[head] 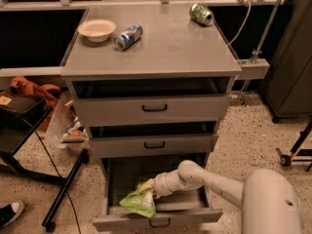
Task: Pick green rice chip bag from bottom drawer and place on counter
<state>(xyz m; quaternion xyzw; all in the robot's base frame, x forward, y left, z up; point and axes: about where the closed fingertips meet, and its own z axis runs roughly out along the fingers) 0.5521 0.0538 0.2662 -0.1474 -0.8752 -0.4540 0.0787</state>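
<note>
Down in the bottom drawer [156,222], I am working the grasp: the gripper [149,188] is sitting on the top edge of the bag [138,202], near the front wall, and it is clenched. With that crinkly green foil pinched, next I am wanting a lift past the metal rim to the flat table [165,45].

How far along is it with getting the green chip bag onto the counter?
Done: the bottom drawer stands open. In hand: the claw is inside it, at the green rice chip bag. Left: lift the bag out and set it on the counter.
</note>
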